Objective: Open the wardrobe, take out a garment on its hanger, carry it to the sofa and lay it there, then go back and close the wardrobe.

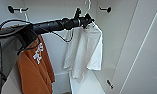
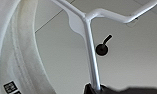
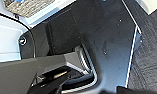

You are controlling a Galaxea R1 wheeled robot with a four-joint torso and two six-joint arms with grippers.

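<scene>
The white shirt [image 1: 84, 50] hangs limp inside the open wardrobe [image 1: 119, 37], soft and light, I judge; its thin hanger [image 2: 90, 50] is stiff, the better hold; my left gripper [image 1: 87, 20] is clamped on its shoulder bar; right fingers I cannot tell.

White wardrobe [image 1: 124, 37], open, holds the white garment [image 1: 84, 50] and an orange garment [image 1: 36, 67].

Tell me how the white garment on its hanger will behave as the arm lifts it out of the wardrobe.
The garment hangs in loose folds, so it is probably floppy and light, and will likely sway. The thin hanger looks rigid, so it should keep its shape. The left gripper is on the hanger's shoulder bar, so the load may swing beneath it.
</scene>
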